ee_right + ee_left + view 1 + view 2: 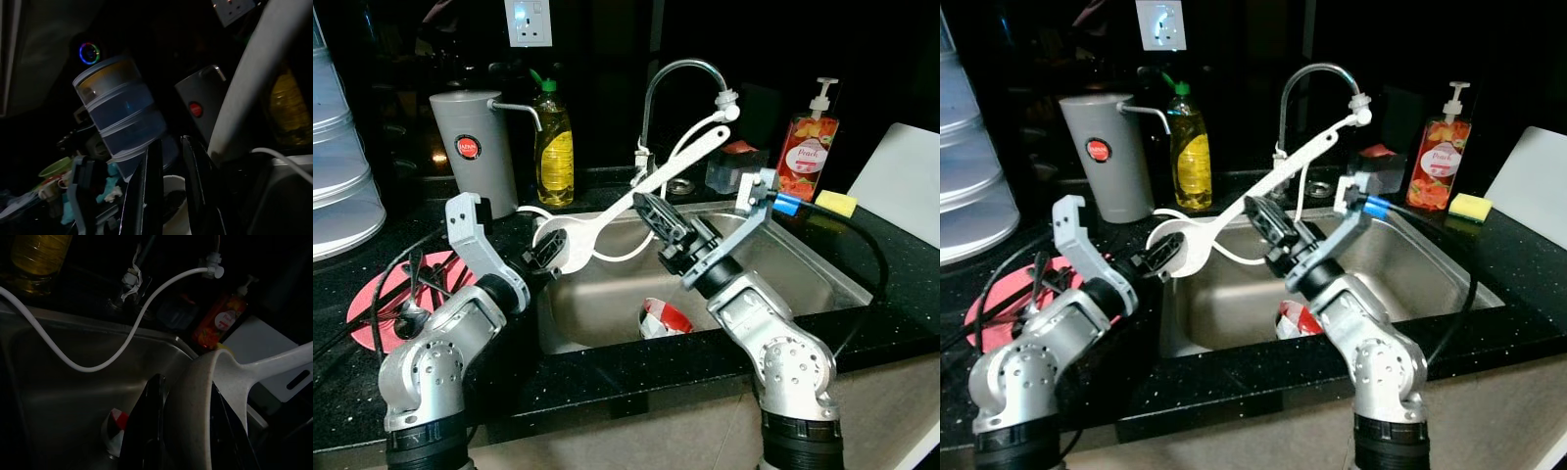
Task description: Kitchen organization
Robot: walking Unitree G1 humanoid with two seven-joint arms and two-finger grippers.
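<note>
I am holding the white ladle (636,191) by its bowl, mid-frame over the sink (803,257), my left tool (548,251) clamped on it. My right tool (658,217), fingers nearly together, is hovering beside the handle. I should be lifting slowly: the tap (680,83) and white hose (98,363) are crowding it; soap bottles (554,147) are standing behind.

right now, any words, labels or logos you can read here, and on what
"Peach": on the label of the orange pump soap bottle.
Round red logo on the grey dispenser: lettering too small to read.
Yellow dish soap bottle: no readable label.
Red and white wrapper in the sink: print not legible.
</note>
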